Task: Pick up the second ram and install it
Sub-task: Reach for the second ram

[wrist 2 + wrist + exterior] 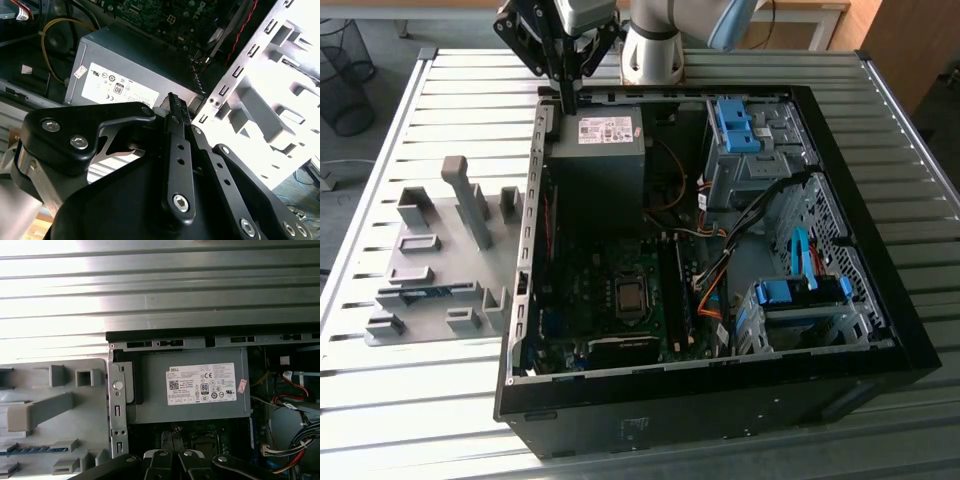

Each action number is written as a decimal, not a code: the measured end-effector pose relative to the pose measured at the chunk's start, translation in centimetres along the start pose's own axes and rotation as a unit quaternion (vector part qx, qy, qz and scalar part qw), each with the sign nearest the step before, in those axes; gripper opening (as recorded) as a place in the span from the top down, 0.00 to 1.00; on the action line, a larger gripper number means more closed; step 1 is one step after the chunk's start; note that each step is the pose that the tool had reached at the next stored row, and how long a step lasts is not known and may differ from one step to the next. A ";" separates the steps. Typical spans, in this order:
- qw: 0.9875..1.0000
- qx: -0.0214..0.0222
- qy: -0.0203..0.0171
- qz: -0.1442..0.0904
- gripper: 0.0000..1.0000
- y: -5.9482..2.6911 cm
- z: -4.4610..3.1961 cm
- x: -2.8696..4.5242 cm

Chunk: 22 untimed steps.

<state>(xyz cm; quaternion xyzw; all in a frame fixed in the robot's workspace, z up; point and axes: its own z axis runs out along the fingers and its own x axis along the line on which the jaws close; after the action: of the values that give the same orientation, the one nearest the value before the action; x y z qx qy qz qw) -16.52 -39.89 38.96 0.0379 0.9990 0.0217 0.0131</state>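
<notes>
On the slatted tabletop (380, 400) the second ram (420, 292) sits racked for grabbing, gripper (566, 100) over the case (620, 432), jaws pinched together, empty.

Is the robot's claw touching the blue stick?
Apart. The exterior view shows the gripper up by the power supply, while the blue stick lies in the grey holder outside the case, at that view's left.
</notes>
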 end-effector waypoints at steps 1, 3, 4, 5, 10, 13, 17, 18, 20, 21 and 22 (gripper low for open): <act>1.000 0.000 0.000 0.000 0.89 0.00 0.00 0.03; 1.000 0.000 0.000 0.000 0.89 -0.01 0.02 0.10; 1.000 0.000 0.000 0.000 0.89 -0.01 0.02 0.13; 1.000 0.000 0.000 0.000 0.89 -0.01 0.02 0.16; 1.000 0.000 0.000 0.000 0.89 -0.03 0.05 0.36; 1.000 0.000 0.000 0.000 0.89 -0.04 0.06 0.49; 1.000 0.000 0.000 0.000 0.89 -0.05 0.08 0.64; 1.000 0.000 0.000 0.000 0.89 -0.06 0.08 0.68; 1.000 0.000 0.000 0.000 0.89 -0.06 0.10 0.76; 1.000 0.000 0.000 0.000 0.89 -0.06 0.10 0.79; 1.000 0.000 0.000 0.000 0.89 -0.07 0.11 0.82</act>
<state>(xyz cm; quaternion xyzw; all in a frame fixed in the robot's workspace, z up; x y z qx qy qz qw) -17.34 -39.89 38.83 0.0378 0.9990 0.0217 0.0131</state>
